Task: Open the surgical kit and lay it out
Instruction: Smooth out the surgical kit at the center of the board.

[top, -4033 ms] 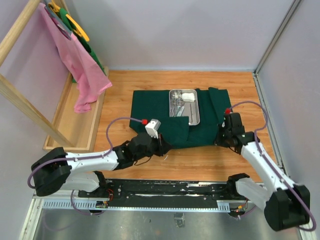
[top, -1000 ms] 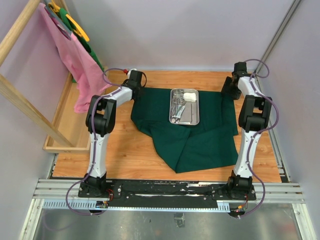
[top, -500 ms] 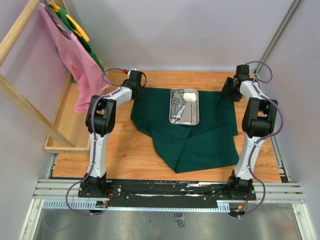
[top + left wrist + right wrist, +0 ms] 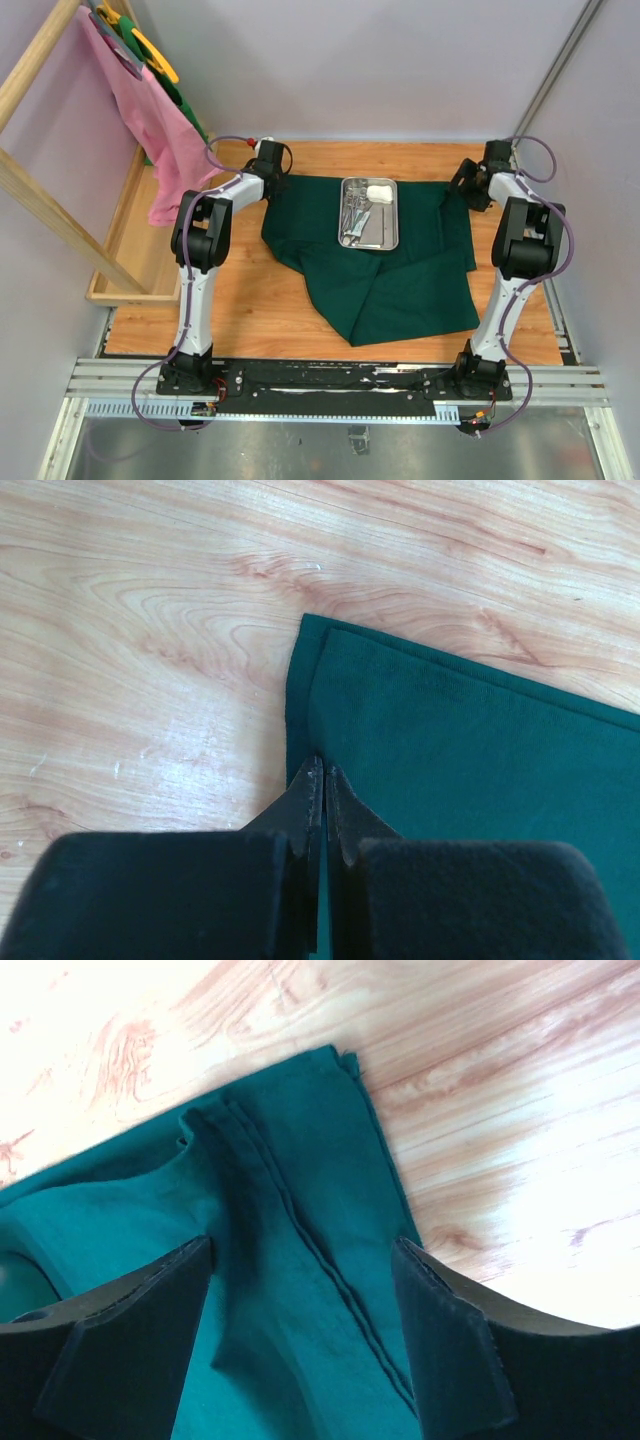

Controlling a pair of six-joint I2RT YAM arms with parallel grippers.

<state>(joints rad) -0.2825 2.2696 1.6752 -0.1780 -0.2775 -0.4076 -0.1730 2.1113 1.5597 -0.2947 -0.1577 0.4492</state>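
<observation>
Two far corners of a dark green cloth (image 4: 380, 265), one per arm. At its 10 o'clock corner, left jaws pressed together on the hem, with bare wood of the table (image 4: 250, 290) just beyond. At its 2 o'clock corner, right jaws wide apart, with the folded, stitched edge framed between them. On the cloth toward 12 o'clock, a steel tray (image 4: 375, 238); inside, a white gauze wad (image 4: 378, 193) at the far end, thin steel tools (image 4: 352, 213) along the 9 o'clock side. Toward 6 o'clock, a creased flap of cloth.
</observation>
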